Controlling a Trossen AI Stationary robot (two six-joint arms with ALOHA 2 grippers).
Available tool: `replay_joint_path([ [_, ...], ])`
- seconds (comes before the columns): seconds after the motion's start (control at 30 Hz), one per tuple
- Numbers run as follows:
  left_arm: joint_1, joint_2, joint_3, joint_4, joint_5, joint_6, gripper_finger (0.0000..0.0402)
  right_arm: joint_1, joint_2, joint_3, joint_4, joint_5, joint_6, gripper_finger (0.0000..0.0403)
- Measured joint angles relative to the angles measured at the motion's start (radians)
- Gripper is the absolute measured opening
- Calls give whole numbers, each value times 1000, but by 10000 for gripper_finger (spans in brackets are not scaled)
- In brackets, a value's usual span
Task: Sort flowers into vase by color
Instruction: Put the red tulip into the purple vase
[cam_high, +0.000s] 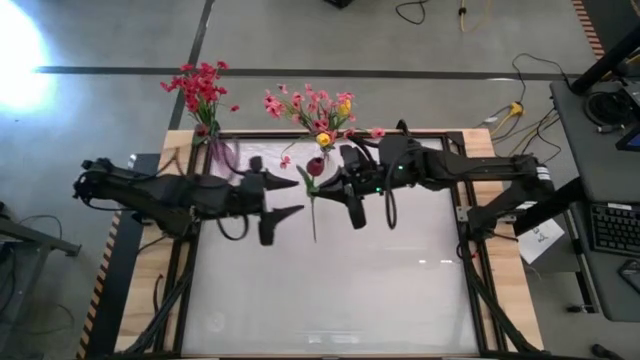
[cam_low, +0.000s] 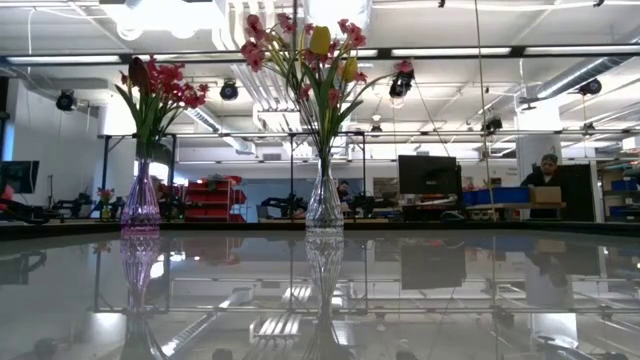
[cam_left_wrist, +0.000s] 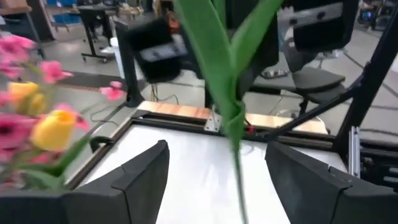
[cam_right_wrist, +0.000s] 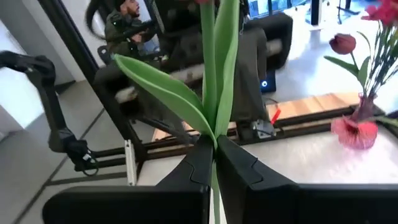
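One dark-red artificial bud on a thin green leafy stem (cam_high: 314, 190) hangs over the white desk (cam_high: 330, 290), pinched high on its stem by the right end effector (cam_right_wrist: 214, 163), whose fingers are closed on it just under the long leaves. The left end effector (cam_left_wrist: 214, 186) sits just beside it with its fingers spread wide, the same stem running down just beyond their tips without touching either finger. The step in hand looks like a handover or a carry: the bud is lifted and not yet in a vase.

Farther back, near the desk's far edge, stand a purple glass vase (cam_low: 141, 200) of red flowers (cam_low: 155, 85) and a clear glass vase (cam_low: 324, 200) of pink and yellow flowers (cam_low: 320, 45). By colour, the bud likely belongs with the reds, but the next move calls for the left end effector to move in and close on the stem, taking it from the right.

Room is ample over the near desk; it tightens at the back, where both arms crowd together and the bouquets overhang the far rim.
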Motion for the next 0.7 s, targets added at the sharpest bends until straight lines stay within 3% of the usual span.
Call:
replay_joint_path([
  [0.23,0,119,83,3,19,-17,233,37,29,42,-8,1,-130,9],
  [0.47,1,144,134,-38,19,-18,199,56,23,42,-43,42,-180,9],
  [0.7,11,133,128,-62,46,-21,125,58,22,42,-46,54,-217,9],
])
